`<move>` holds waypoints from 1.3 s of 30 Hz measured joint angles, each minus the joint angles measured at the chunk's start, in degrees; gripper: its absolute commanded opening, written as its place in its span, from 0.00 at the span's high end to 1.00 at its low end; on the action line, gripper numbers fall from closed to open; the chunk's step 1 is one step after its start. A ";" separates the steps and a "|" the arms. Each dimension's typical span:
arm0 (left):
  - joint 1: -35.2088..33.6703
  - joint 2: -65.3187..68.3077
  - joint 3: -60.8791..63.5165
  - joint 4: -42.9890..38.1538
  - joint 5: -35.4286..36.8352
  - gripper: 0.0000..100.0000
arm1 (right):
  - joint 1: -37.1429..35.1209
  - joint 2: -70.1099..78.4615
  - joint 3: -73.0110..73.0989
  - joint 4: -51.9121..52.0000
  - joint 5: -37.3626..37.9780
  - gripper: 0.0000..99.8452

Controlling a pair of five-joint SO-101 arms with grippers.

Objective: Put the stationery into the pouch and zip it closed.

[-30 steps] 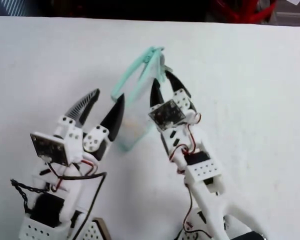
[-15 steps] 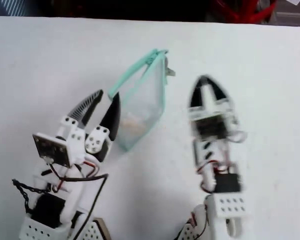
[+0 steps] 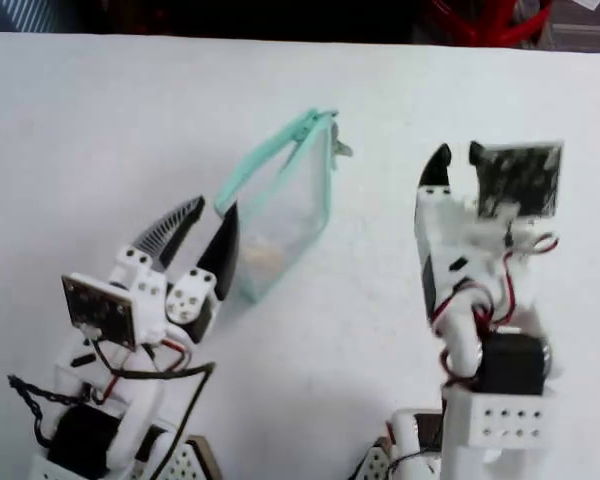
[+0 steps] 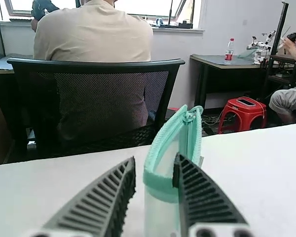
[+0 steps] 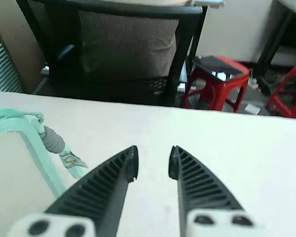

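High view, cut-offs: the lower frame edge crops both arm bases; a wrist camera board overlaps one side of the right gripper [image 3: 457, 155].
Contents: pale yellowish smudge inside the translucent soft pouch with mint-green woven zip edging [image 3: 280, 210], near the end closest to the arms; can't tell what it is.
Zip state: can't tell from any view whether it is closed along its length.
Pouch shape: standing up, set slantwise on the matte white table [image 3: 100, 120]; green band along one long side and round the far corner.
Zip pull: small grey slider with pale tag [image 3: 340, 148], at the pouch's far corner, sticking out toward the right arm; seen close in the right wrist view [image 5: 71, 160].
Jaw build: black ribbed fingers tapering to points, white printed housings.
Left gripper [image 3: 212, 212]: jaws spread moderately around the pouch's near end; in the left wrist view [image 4: 154, 163] the green edge [image 4: 160, 163] sits in the gap, touching one jaw, apart from the other.
Right gripper, own view [image 5: 153, 152]: jaws narrowly apart, holding nothing, above bare table; pouch corner [image 5: 19, 126] off to one side, not touching.
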 measured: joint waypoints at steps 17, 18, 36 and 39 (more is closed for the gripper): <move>5.80 0.00 -4.04 8.79 -8.35 0.96 | -10.81 44.57 -69.19 43.08 -26.90 0.74; 5.80 0.00 -4.04 8.79 -8.35 0.96 | -11.52 45.27 -69.19 43.16 -27.25 0.74; 3.52 0.00 -6.51 12.92 -10.55 0.98 | -12.66 51.25 -64.88 40.62 -28.48 0.74; 3.52 0.00 -8.09 16.26 -10.64 0.98 | -12.84 52.31 -66.55 40.53 -28.48 0.74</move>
